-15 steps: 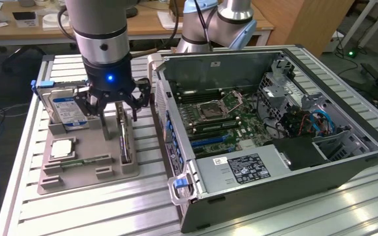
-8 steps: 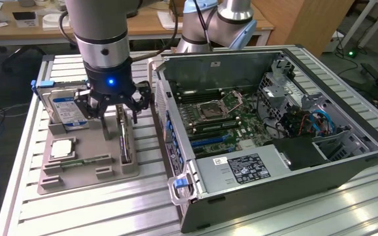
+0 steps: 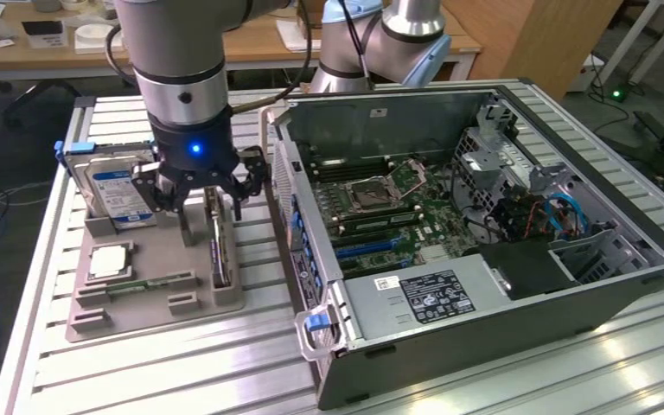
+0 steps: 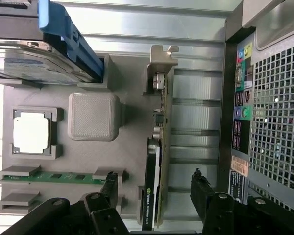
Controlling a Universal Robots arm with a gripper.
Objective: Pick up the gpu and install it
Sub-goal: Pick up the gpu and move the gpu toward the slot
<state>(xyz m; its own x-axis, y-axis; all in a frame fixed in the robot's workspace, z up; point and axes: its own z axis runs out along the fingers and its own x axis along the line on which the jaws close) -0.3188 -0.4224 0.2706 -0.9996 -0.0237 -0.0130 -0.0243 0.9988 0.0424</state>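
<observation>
Tool [image 3: 207, 206]: fingers spread wide, straddling the gpu [image 3: 219, 252], no contact visible, nothing held. Gpu: upright on edge in grey tray [image 3: 159, 304] on the bench [image 3: 136, 373], at the exterior view's left of the open computer case [image 3: 482, 285].

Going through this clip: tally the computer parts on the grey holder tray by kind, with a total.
hard drive: 1
processor chip: 1
memory stick: 1
graphics card: 1
Total: 4
</observation>
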